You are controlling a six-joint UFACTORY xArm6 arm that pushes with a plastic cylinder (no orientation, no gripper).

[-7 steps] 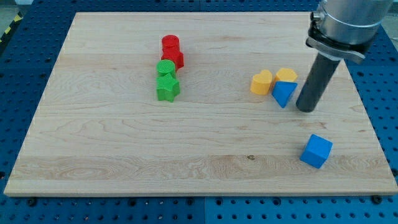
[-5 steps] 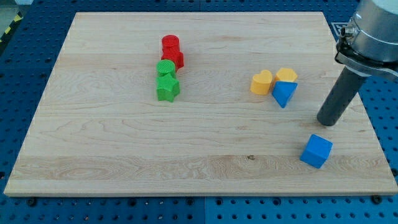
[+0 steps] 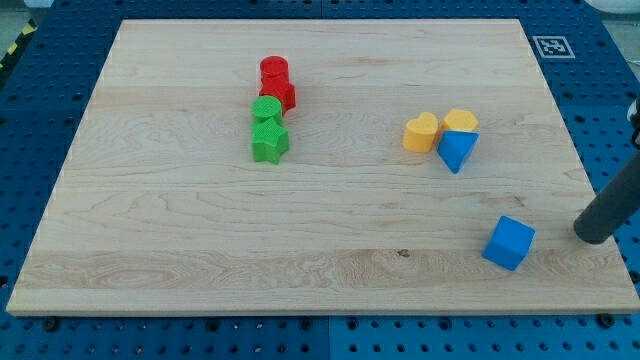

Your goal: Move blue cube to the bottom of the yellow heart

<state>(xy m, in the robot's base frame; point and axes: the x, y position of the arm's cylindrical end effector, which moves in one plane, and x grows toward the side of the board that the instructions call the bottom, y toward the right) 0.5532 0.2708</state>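
Observation:
The blue cube (image 3: 509, 243) lies near the view's bottom right of the wooden board (image 3: 200, 230). The yellow heart (image 3: 421, 132) lies up and to the left of it, beside a second yellow block (image 3: 461, 121) and a blue triangular block (image 3: 457, 150). My tip (image 3: 590, 238) is at the board's right edge, a short way to the right of the blue cube and level with it, not touching it.
A red cylinder (image 3: 274, 71) and another red block (image 3: 281, 95) sit at the upper middle-left, with a green cylinder (image 3: 266, 109) and a green star (image 3: 269, 142) just below them. A blue pegboard (image 3: 600, 110) surrounds the board.
My tip has moved right and down, from beside the blue triangular block to the board's right edge, level with the blue cube. No block has moved.

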